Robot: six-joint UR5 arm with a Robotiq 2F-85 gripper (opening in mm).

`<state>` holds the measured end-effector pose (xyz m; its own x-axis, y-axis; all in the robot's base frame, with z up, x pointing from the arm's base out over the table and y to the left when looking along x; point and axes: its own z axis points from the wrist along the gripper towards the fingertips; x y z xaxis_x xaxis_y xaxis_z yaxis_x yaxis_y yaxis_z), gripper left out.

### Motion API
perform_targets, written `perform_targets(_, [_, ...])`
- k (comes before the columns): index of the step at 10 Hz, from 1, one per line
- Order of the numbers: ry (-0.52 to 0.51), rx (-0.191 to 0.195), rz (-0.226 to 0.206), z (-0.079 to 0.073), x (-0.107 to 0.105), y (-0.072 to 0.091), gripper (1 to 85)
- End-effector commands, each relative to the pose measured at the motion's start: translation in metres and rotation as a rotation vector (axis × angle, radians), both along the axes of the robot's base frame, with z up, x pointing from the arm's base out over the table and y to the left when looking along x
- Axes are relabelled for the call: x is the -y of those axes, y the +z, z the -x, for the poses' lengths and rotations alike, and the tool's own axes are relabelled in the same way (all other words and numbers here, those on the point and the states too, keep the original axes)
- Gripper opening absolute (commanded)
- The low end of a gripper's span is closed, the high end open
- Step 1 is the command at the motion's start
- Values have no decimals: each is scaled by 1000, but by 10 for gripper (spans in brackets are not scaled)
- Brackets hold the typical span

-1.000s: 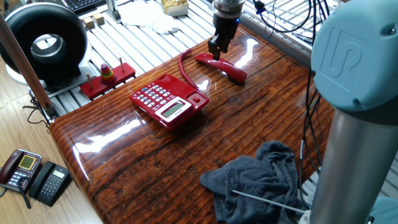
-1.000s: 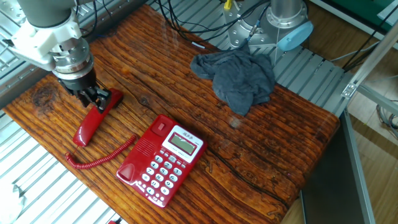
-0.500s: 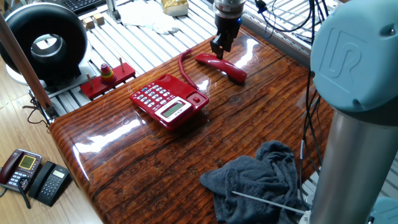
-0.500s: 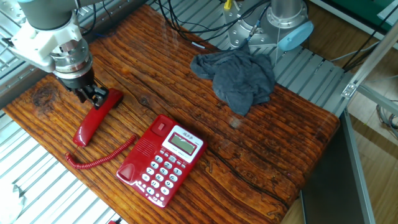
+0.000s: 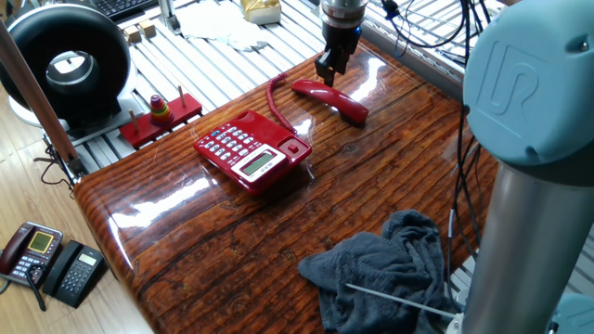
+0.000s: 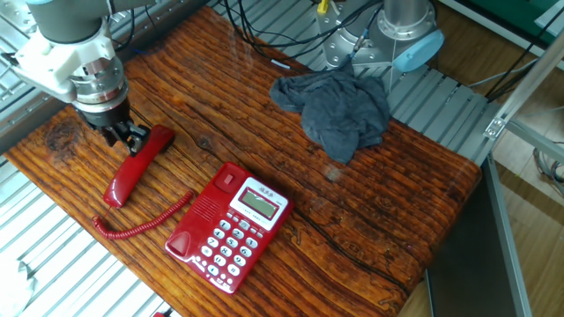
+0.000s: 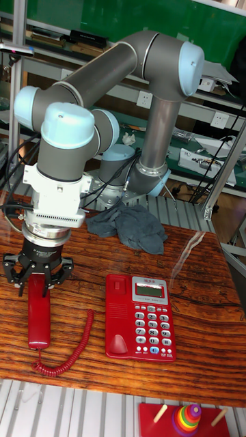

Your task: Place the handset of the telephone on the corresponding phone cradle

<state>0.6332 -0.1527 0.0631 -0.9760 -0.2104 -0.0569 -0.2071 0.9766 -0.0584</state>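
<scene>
The red handset (image 5: 332,99) (image 6: 132,169) (image 7: 39,317) lies flat on the wooden table, its coiled cord (image 6: 141,224) running to the red telephone (image 5: 251,150) (image 6: 231,227) (image 7: 140,317). The phone cradle (image 6: 201,211) (image 7: 116,314) along the telephone's side is bare. My gripper (image 5: 329,74) (image 6: 122,138) (image 7: 37,281) hangs open just above the handset's far end, fingers spread to either side and holding nothing.
A crumpled grey cloth (image 5: 385,269) (image 6: 339,110) (image 7: 130,229) lies near the arm's base. A ring-stacker toy (image 5: 160,109) (image 7: 186,416) sits on a red board off the table edge. Two dark phones (image 5: 46,260) lie on the floor. Cables (image 6: 264,26) run at the table's back.
My gripper has shifted slightly sideways over the handset's end. The handset and telephone have not moved.
</scene>
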Motion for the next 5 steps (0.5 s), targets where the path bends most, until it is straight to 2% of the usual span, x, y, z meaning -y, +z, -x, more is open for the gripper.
perform_targets(1, [-62,-30,-115,8,-25,-2,467])
perform_targets(2, [-72,-44,-139,12,-29,-2,467])
perform_targets(3, [-72,-48,-131,13,-27,-3,467])
perform_targets(5, [-69,-40,-82,9,-14,-6,463])
